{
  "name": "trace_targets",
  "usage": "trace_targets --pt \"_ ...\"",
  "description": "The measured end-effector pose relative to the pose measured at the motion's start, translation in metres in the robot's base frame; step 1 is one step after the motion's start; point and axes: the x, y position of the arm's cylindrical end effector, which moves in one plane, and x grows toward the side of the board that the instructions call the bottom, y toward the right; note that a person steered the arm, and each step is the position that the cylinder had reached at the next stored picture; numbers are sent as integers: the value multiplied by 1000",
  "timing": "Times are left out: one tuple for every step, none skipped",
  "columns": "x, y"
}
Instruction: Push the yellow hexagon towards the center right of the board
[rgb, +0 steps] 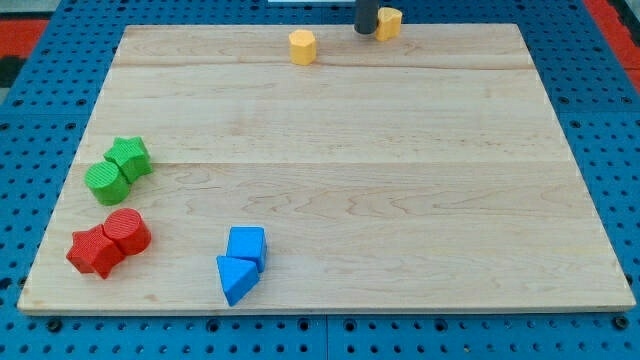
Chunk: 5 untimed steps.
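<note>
My tip (365, 31) rests at the view's top edge, the dark rod above it apparently upright and mostly cropped.

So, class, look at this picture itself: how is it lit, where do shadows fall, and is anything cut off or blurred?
In the camera view, light is even and soft on the pale wooden board; the blue blocks cast only faint shadows; no glare shows; the dark rod is cropped by the view's top, my tip beside a yellow block.

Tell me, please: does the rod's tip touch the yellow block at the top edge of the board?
Touching, it seems. In the camera view my tip sits directly against the left side of the yellow block, with no wood visible between them.
</note>
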Motion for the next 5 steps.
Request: trace_targets --pt "0 -23" --pt "0 -54" --pt "0 -108" --pt "11 -137" --pt "49 -66"
